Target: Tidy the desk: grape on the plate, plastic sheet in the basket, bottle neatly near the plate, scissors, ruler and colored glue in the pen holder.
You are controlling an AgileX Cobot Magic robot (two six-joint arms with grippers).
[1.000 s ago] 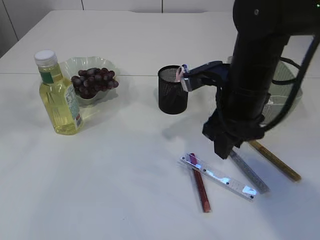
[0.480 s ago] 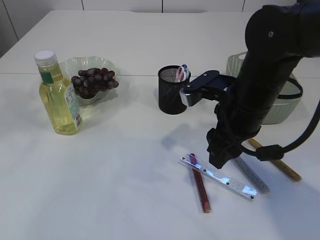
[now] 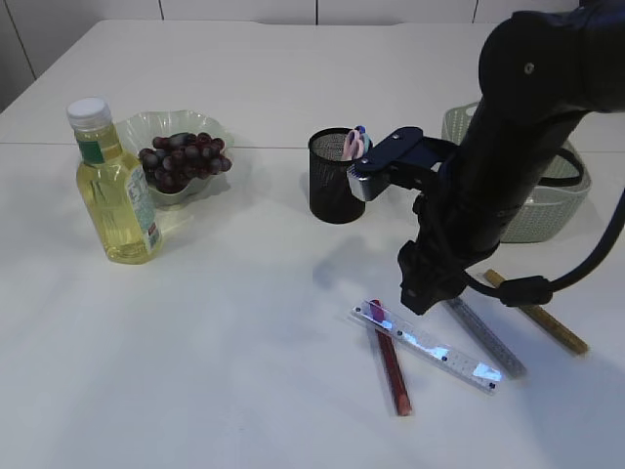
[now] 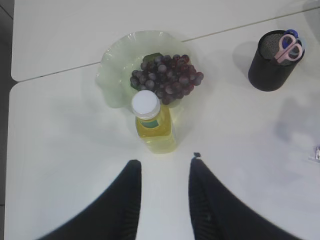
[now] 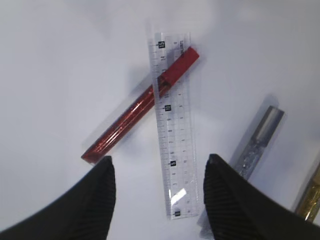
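From my remote station I saw the white tabletop (image 3: 244, 371) carrying every item. The right arm (image 3: 518, 147) reached over the centre-right; its jaws (image 5: 159, 187) stood open and empty, hanging above the ruler. The left jaws (image 4: 165, 172) were parted and held nothing, poised on the near side of the bottle. The pale green basket (image 3: 547, 210) sat at the right, behind the arm; I could not tell its contents. The bottle (image 3: 112, 186) of yellow liquid stood upright just beside the plate (image 3: 146, 132), on which the grape (image 3: 183, 158) bunch lay. The black mesh pen holder (image 3: 335, 178) stood mid-table with the pink-handled scissors (image 4: 288, 47) inside. The clear ruler (image 5: 172, 125) lay flat across the upper end of the red glue stick (image 5: 135, 110). The silver glue stick (image 5: 257, 137) lay near the ruler, and the gold glue stick (image 3: 542, 318) lay farther right on the tabletop.
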